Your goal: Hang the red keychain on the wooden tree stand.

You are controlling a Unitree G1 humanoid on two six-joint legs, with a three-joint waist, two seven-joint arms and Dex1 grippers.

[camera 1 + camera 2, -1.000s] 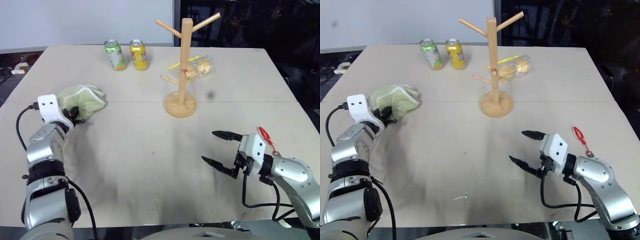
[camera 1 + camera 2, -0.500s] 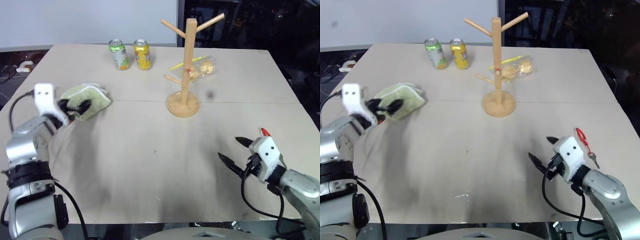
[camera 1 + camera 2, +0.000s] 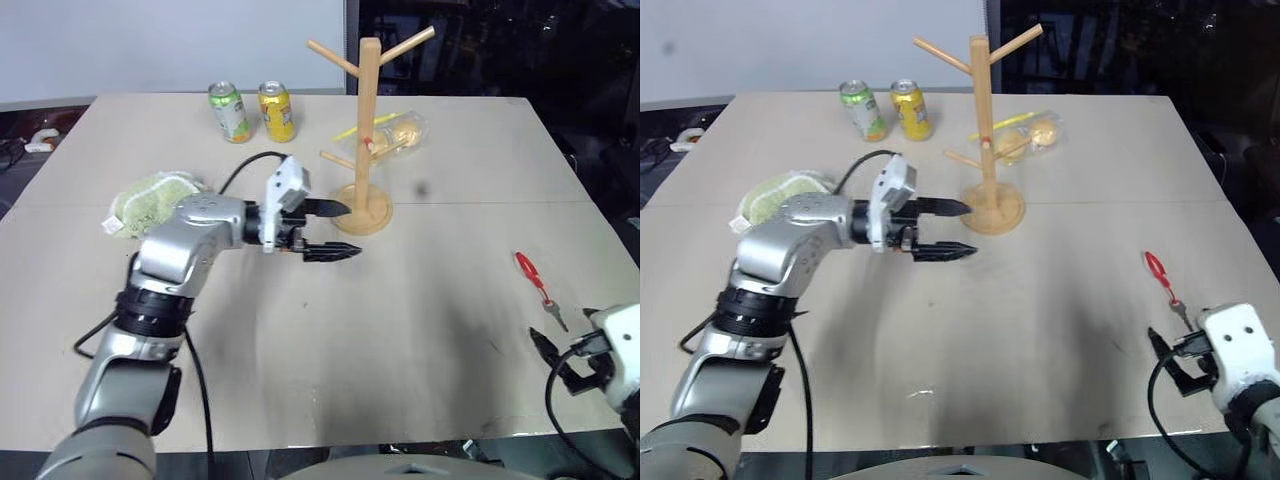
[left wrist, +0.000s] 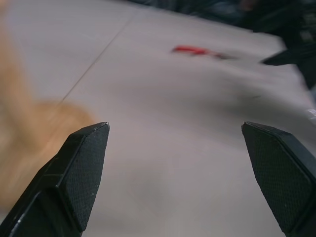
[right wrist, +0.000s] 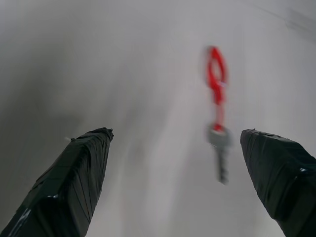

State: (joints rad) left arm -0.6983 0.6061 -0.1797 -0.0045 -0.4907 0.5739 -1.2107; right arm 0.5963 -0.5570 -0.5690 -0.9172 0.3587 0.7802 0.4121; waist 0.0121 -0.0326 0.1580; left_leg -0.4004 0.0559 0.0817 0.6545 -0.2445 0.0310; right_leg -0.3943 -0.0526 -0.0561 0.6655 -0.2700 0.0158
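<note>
Both grippers wide, holding nothing. Keychain (image 3: 535, 284) flat on table (image 3: 420, 340) at right, just ahead of right gripper (image 5: 180, 185). Left gripper (image 3: 335, 230) hovers near stand (image 3: 366, 130) base.

Even, fairly bright light falls on the table (image 3: 420, 330), shadows soft and faint, the backdrop dark at right, while both wrist views are smeared with blur.

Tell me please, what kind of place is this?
Probably an indoor robot test room, not a home: a wide beige table against a plain white wall, set with loose props such as two drink cans and a light-wood peg tree stand.
</note>
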